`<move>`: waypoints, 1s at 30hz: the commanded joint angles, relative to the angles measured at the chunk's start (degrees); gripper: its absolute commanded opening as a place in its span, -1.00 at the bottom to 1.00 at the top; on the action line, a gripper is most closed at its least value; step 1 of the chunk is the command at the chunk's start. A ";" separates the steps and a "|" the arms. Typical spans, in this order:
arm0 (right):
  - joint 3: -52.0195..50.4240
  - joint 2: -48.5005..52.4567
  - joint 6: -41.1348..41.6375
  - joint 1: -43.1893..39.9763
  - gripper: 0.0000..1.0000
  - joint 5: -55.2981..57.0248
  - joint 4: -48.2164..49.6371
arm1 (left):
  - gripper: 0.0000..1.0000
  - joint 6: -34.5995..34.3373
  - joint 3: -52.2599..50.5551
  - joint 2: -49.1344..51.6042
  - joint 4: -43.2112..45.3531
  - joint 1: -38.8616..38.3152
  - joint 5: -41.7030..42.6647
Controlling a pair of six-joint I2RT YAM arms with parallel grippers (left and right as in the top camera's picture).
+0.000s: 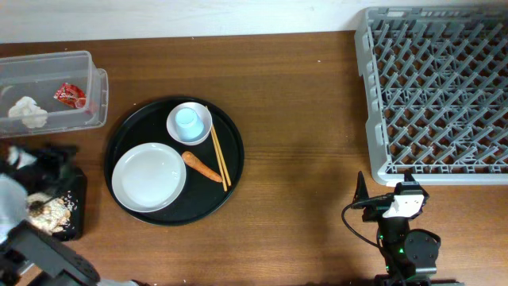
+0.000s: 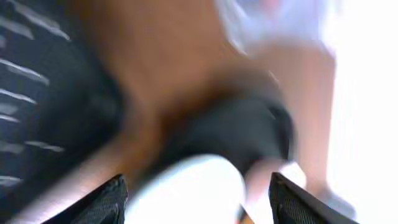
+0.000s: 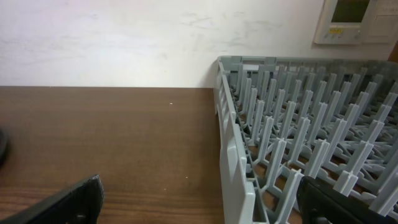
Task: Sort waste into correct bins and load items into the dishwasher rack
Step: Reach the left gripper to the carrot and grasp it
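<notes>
The clear tub (image 1: 95,75) at the back left holds the red-and-white wrapper (image 1: 69,95) and the white tissue (image 1: 28,111). The shallow black box (image 1: 75,199) at the front left holds pale rice-like flakes (image 1: 54,213). On the round black tray (image 1: 230,171) lie the white plate (image 1: 148,176), the white cup (image 1: 189,122) with pale blue inside, two chopsticks (image 1: 218,156) and the carrot piece (image 1: 202,167). The grey rack (image 1: 436,87) stands at the back right and also shows in the right wrist view (image 3: 298,143). My left gripper (image 1: 55,155) is blurred, open and empty (image 2: 196,199). My right gripper (image 1: 382,200) is open and empty by the rack's front left corner (image 3: 199,205).
The wooden table (image 1: 302,135) runs bare between the tray and the rack. A pale wall (image 3: 124,43) stands behind the table. The left wrist view is heavily blurred; a white shape, likely the plate (image 2: 186,193), lies ahead of the fingers.
</notes>
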 commanded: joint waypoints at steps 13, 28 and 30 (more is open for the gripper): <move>-0.28 -0.37 -0.17 -0.37 0.96 0.52 -0.35 | 0.34 -14.58 0.83 -2.49 -9.38 -50.53 -28.41; -0.28 -0.37 -0.17 -0.37 0.97 0.52 -0.35 | 0.34 -36.61 -5.25 -1.64 -4.83 -63.30 -43.52; -0.28 -0.37 -0.17 -0.37 0.97 0.52 -0.37 | 0.35 -36.59 -5.90 -1.55 -4.11 -63.28 -43.87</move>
